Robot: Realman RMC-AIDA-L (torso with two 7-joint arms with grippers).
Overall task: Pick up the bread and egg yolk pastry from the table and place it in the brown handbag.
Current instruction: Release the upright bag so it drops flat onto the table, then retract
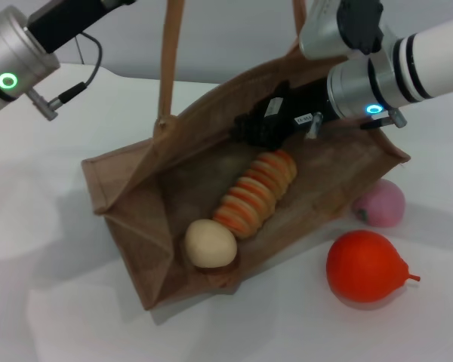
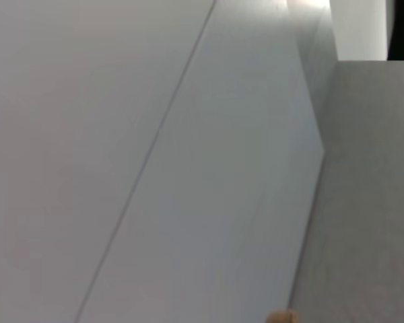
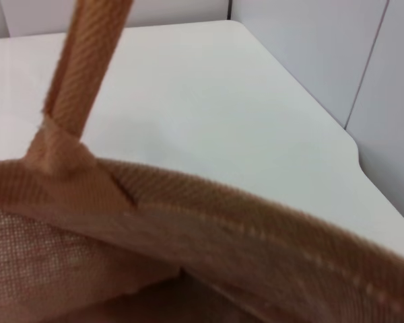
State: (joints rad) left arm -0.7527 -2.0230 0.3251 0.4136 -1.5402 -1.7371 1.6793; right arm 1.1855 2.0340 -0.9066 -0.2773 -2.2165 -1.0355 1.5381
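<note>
The brown handbag [image 1: 136, 188] rests on the white table with its mouth spread wide. The bread [image 1: 257, 192], orange and cream striped, lies along its inside. At the bread's near end, also inside the bag, sits the egg yolk pastry [image 1: 210, 243], a pale beige ball. My right gripper [image 1: 260, 124] is black and hangs over the bag's far rim, just above the bread's far end, with nothing seen in it. The right wrist view shows the handbag [image 3: 188, 222] rim and one handle [image 3: 87, 67] close up. My left arm [image 1: 15, 68] stays raised at the far left.
A red-orange pear-shaped fruit [image 1: 366, 265] and a pink ball [image 1: 383, 202] lie on the table just right of the bag. The two ends of one long bag handle [image 1: 168, 68] rise toward the back. The table edge [image 3: 350, 141] meets a grey wall.
</note>
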